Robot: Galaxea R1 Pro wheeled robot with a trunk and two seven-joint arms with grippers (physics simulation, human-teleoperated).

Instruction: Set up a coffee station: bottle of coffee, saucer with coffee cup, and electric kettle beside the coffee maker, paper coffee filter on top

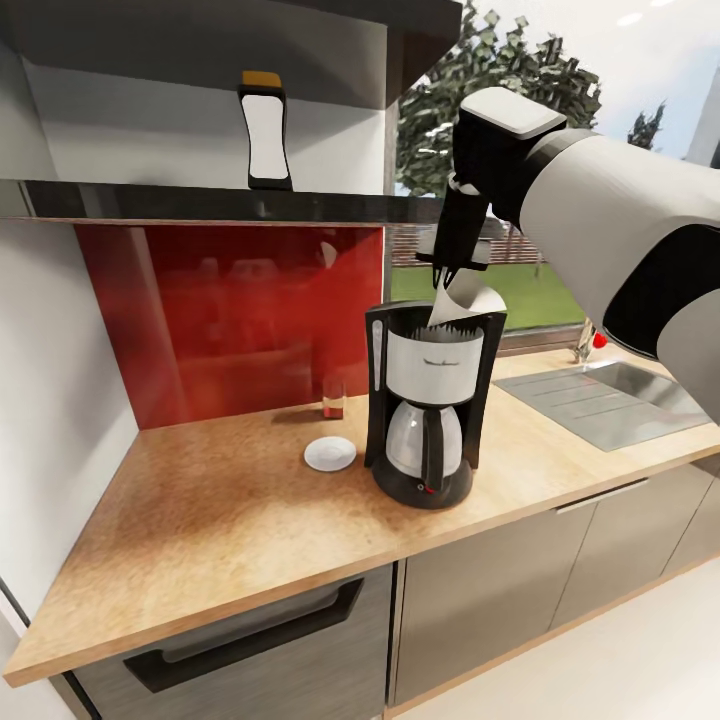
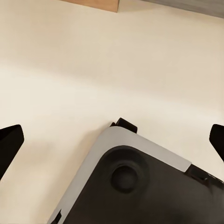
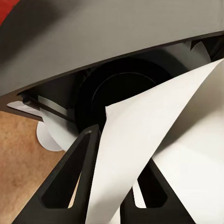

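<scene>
The tall black coffee maker (image 1: 430,405) stands on the wooden kitchen countertop (image 1: 220,520). Just over its open top (image 3: 116,91), my right gripper (image 1: 446,278) is shut on the white paper coffee filter (image 1: 470,300), whose lower edge dips into the opening. The filter (image 3: 154,135) runs between the two dark fingers (image 3: 70,182). The white saucer (image 1: 330,453) lies bare to the left of the machine. The bottle of coffee (image 1: 265,130) stands on the dark kitchen shelf (image 1: 200,203). My left gripper (image 2: 114,140) hangs open over the floor. The coffee cup and electric kettle are out of view.
A small glass with a red bottom (image 1: 333,397) stands against the red backsplash behind the saucer. The steel sink (image 1: 610,400) is inset to the right of the coffee maker. A wall closes the counter's left end. The robot's base (image 2: 140,186) lies under the left gripper.
</scene>
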